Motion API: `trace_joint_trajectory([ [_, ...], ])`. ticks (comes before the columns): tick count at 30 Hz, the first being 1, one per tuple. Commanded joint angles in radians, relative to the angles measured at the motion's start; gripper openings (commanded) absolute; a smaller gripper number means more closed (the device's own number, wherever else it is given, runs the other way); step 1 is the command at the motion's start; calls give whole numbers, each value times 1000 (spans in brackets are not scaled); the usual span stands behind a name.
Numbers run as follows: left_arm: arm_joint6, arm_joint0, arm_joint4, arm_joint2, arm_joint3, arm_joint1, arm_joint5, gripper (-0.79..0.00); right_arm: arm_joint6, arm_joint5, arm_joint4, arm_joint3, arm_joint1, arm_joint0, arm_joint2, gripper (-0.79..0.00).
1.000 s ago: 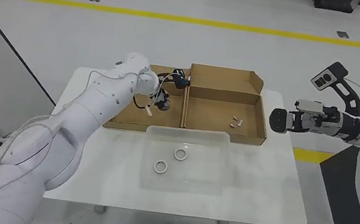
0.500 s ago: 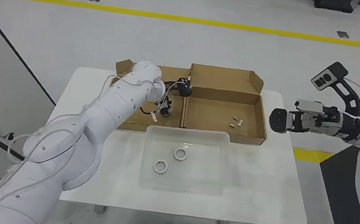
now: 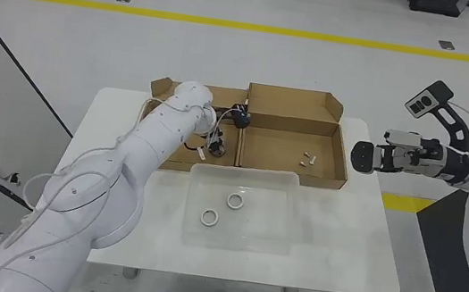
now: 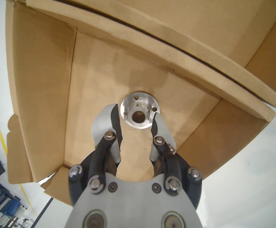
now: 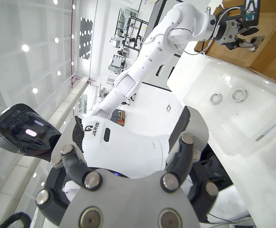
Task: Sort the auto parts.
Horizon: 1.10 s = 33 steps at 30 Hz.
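My left gripper (image 4: 135, 114) is inside the left cardboard box (image 3: 223, 96), opening to let go of a silver metal flange (image 4: 139, 101) with a centre bore and small bolt holes. The flange sits at its fingertips on the box floor (image 4: 92, 86). In the right wrist view the flange (image 5: 257, 40) shows at the tip of the left gripper (image 5: 243, 43). Two white rings (image 3: 208, 218) (image 3: 235, 200) lie in the clear plastic bin (image 3: 267, 232). My right gripper (image 5: 131, 116) hangs open and holds nothing, off the table's right edge (image 3: 361, 155).
A second cardboard box (image 3: 292, 123) stands to the right of the first, with small white parts (image 3: 307, 159) on its floor. The bin sits in front of both boxes. The white table (image 3: 119, 130) has bare surface on the left and front right.
My left arm swung its elbow rightward and the gripper shifted a little to the right and nearer within the left box. The right arm has not moved.
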Motion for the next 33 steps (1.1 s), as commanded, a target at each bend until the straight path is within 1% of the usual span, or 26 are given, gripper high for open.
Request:
trace_joint_trajectory([
  [1,11,-6,-7,-5,11,-4,-2,0,0,0,0,0,0,0,0,0],
  [5,24,-25,-17,-16,27,-8,-12,0,0,0,0,0,0,0,0,0],
  [8,34,-55,-22,-25,28,-9,-34,0,0,0,0,0,0,0,0,0],
  [10,43,-79,-39,-37,28,-7,-83,0,0,0,0,0,0,0,0,0],
  [12,61,-101,-86,-63,46,-1,-111,0,0,0,0,0,0,0,0,0],
  [13,64,-113,-112,-75,41,1,-143,0,0,0,0,0,0,0,0,0],
  [18,8,-152,-178,-110,38,20,-263,0,0,0,0,0,0,0,0,0],
  [20,-17,-157,-206,-122,33,29,-294,0,0,0,0,0,0,0,0,0],
  [21,-27,-154,-223,-129,14,33,-294,0,0,0,0,0,0,0,0,0],
  [24,-44,-136,-270,-138,-31,57,-294,0,0,0,0,0,0,0,0,0],
  [28,-45,-111,-298,-127,-117,100,-293,0,0,0,0,0,0,0,0,0],
  [31,-70,-84,-326,-112,-214,143,-268,0,0,0,0,0,0,0,0,0],
  [33,-107,-64,-351,-104,-308,179,-231,0,0,0,0,0,0,0,0,0],
])
